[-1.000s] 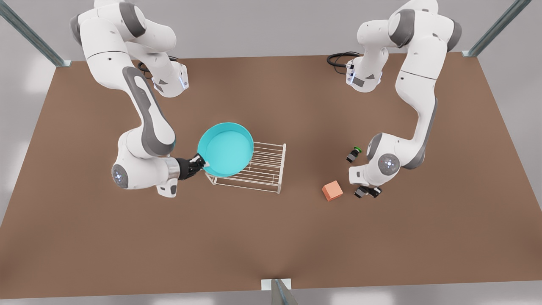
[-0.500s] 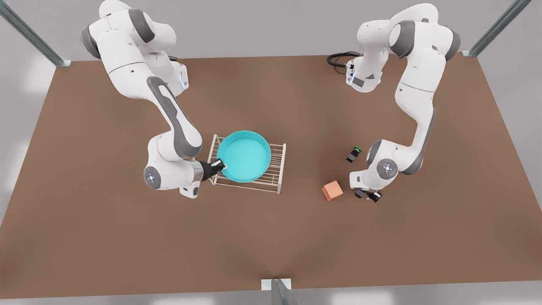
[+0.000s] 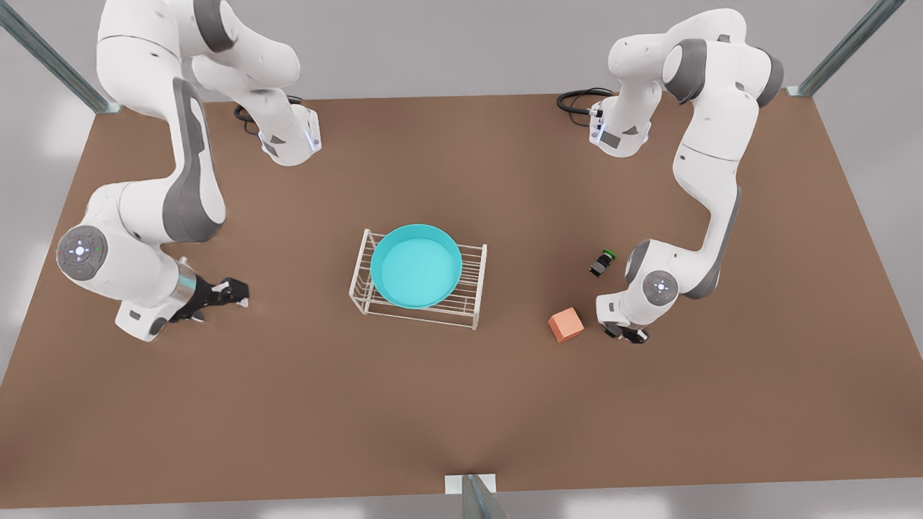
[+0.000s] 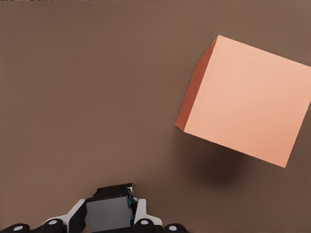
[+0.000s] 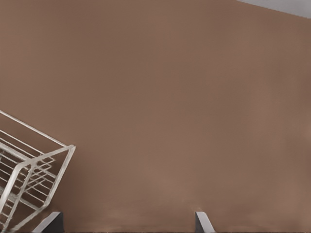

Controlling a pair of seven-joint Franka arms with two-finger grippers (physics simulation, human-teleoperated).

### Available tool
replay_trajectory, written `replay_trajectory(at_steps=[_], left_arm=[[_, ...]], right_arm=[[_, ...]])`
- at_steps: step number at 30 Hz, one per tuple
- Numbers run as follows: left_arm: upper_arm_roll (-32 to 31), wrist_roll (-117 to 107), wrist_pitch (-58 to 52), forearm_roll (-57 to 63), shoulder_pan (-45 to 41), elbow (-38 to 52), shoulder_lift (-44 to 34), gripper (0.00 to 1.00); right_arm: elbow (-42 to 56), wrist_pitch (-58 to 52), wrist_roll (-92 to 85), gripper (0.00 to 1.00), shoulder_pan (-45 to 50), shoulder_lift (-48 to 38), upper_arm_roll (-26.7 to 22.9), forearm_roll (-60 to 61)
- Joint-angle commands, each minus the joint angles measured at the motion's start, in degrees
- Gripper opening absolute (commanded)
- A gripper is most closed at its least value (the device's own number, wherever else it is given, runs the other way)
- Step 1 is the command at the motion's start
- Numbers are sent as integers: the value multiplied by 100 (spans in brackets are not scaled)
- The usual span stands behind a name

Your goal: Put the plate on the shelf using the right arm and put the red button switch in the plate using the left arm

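Right hand (image 3: 229, 292) wide, empty, well apart from plate (image 3: 416, 264) on shelf (image 3: 472, 288); left hand (image 3: 626, 333) state unclear.

We saw even, soft, bright light from above on the matte brown tabletop (image 3: 461, 404). The orange cube (image 4: 245, 99) cast a blurred dark shadow beneath itself in the left wrist view. Nothing glared, and edges stayed crisp throughout.

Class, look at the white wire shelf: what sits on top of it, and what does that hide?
The turquoise plate rests on the shelf, empty. It covers most of the slatted top; bare slats show toward the front view's right.
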Motion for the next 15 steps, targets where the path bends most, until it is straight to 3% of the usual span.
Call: replay_trajectory(at_steps=[1,6,7,15], left_arm=[[-1,-89,20,4,6,4,-10,61],[-1,-89,-24,4,15,30,-89,61],[-1,-72,-24,4,15,30,-63,53],[8,-72,2,13,41,39,7,53]], right_arm=[[-394,-280,597,100,-64,-372,-42,-598],[-324,-404,738,100,-117,-425,-42,-581],[-315,-422,729,100,-108,-389,-24,-581],[-192,-413,720,100,-169,-381,-42,-563]])
